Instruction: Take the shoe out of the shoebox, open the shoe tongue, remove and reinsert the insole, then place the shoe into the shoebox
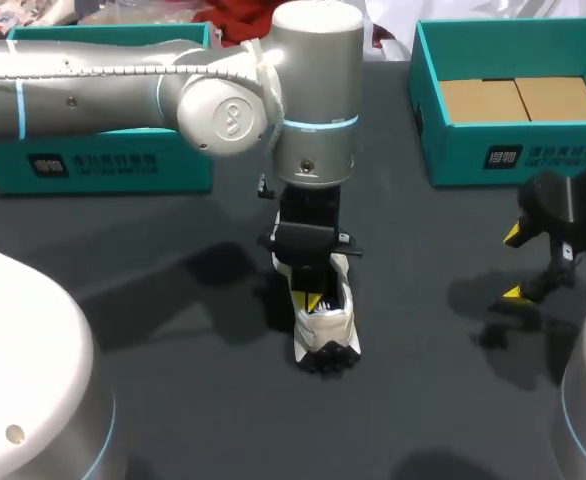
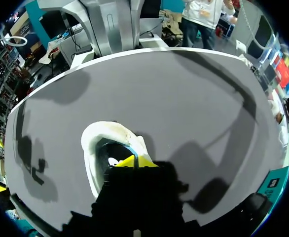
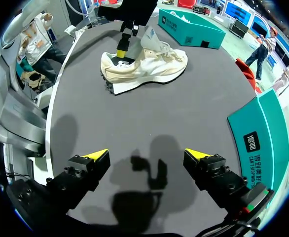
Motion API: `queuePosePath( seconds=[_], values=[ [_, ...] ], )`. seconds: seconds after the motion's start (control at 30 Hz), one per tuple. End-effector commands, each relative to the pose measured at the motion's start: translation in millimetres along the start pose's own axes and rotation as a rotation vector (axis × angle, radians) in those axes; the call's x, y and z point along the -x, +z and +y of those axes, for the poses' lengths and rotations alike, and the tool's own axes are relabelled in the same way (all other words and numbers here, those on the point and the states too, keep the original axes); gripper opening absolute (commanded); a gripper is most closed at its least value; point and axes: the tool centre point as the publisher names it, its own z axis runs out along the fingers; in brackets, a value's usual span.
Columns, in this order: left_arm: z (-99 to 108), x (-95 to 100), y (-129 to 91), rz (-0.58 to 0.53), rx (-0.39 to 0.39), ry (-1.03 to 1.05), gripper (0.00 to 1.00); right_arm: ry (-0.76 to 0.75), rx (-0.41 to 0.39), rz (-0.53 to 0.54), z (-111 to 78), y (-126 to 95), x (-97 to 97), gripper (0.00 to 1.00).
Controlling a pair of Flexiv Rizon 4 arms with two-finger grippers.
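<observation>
A cream sneaker (image 1: 325,332) stands upright mid-table, heel toward the table's near edge. My left gripper (image 1: 313,300) hangs straight over it, yellow tips dipped into the heel opening. In the left wrist view the left gripper (image 2: 134,161) is shut inside the shoe's (image 2: 102,134) collar; whether the tips pinch anything is hidden. From the right wrist view the sneaker (image 3: 152,69) shows side-on with its tongue raised. My right gripper (image 1: 530,265) hovers open over bare table at the right, away from the shoe. The right gripper (image 3: 147,155) holds nothing. The open teal shoebox (image 1: 443,150) sits at the back right.
A second teal box (image 1: 103,165) lies at the back left, partly under my left arm; it is also visible as the teal box (image 3: 189,27) beyond the shoe. The shoebox wall (image 3: 263,133) stands close beside my right gripper. Dark tabletop (image 1: 193,400) surrounds the shoe.
</observation>
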Motion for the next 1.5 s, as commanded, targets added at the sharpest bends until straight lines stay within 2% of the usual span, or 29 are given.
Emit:
queuePosePath(
  seconds=[0.03,0.2,0.37,0.53,0.63,0.73,0.83,0.93,1.13,1.33,1.5],
  values=[
    [6,7.3,15,0.024,-0.004,-0.008,0.0,-0.001,0.0,-0.003,-0.8,0,-1.8,1.0],
    [12,9.7,29,0.025,-0.016,-0.012,0.0,-0.001,0.0,-0.003,-0.8,0,-1.8,1.0],
    [19,12.2,37,-0.016,0.036,-0.065,0.0,-0.001,0.0,-0.003,-0.8,0,-1.8,1.0],
    [10,9.9,11,-0.113,0.052,-0.071,0.0,-0.001,0.0,-0.003,-0.8,0,-1.8,1.0],
    [3,9.0,-3,-0.104,0.052,-0.064,0.0,-0.001,0.0,-0.003,-0.8,0,-1.8,1.0],
    [-2,8.4,-5,-0.054,0.049,-0.038,0.0,-0.001,0.0,-0.003,-0.8,0,-1.8,1.0],
    [-3,9.0,7,0.037,0.074,-0.037,0.0,-0.001,0.0,-0.003,-0.8,0,-1.8,1.0],
    [1,9.1,21,0.083,0.064,-0.041,0.0,-0.001,0.0,-0.003,-0.8,0,-1.8,1.0],
    [12,10.0,46,0.109,0.069,-0.078,0.0,-0.001,0.0,-0.003,-0.8,0,-1.8,1.0],
    [23,10.0,60,0.061,0.125,-0.133,0.0,-0.001,0.0,-0.003,-0.8,0,-1.8,1.0],
    [26,6.2,46,-0.019,0.163,-0.176,0.0,-0.001,0.0,-0.003,-0.8,0,-1.8,1.0]
  ],
)
